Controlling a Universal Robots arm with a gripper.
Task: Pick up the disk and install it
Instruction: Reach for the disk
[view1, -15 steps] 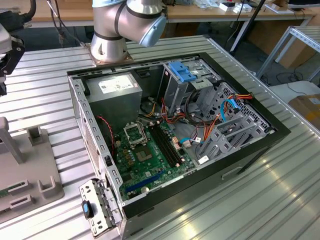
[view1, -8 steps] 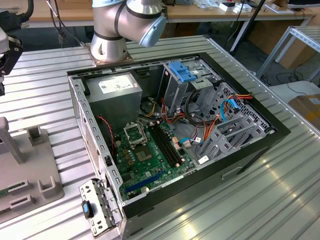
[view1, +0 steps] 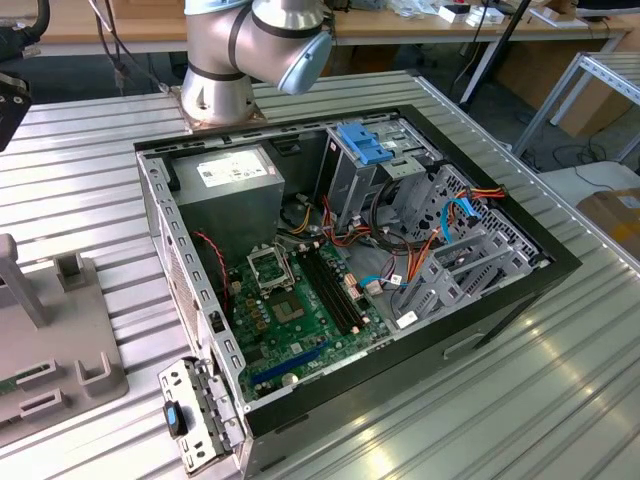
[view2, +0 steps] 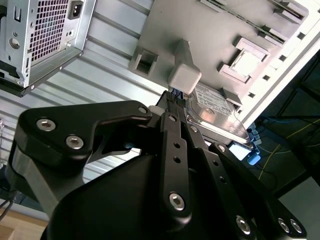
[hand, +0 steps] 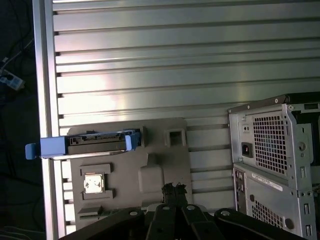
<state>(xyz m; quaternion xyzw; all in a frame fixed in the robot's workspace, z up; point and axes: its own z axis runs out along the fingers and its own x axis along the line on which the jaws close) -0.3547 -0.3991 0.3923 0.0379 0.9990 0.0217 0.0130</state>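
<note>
Grey metal ribs run across the table (view1: 520, 400) where an open computer case (view1: 170, 225) lies on its side. Its green circuit board (view1: 290, 310) faces up. At the far end of the case a blue latch (view1: 362, 145) sits on top of an upright grey bay (view1: 345, 185). The silver arm (view1: 250, 50) rises from the table just behind the case. At the exterior view's left, a grey tray (view1: 60, 350) rests on the table beside the case.

In the first wrist view the disk (hand: 95, 144) sits on that tray (hand: 150, 165), along the side near the table's edge and well apart from the case (hand: 270, 145). Its blue frame sticks out at both ends. Just beside it on the tray, a small silver chip (hand: 94, 183) lies in a square pocket.

The black gripper (hand: 173, 189) hangs over the tray near the disk. Its fingers (hand: 169, 190) are pressed together with nothing between them.

In the second wrist view the gripper (view2: 175, 96) points toward a raised grey block (view2: 184, 75) on the tray (view2: 200, 30). The disk (view2: 215, 107) shows its labelled face just past the tips. The tips do not touch it, and the disk stands on its edge.
</note>
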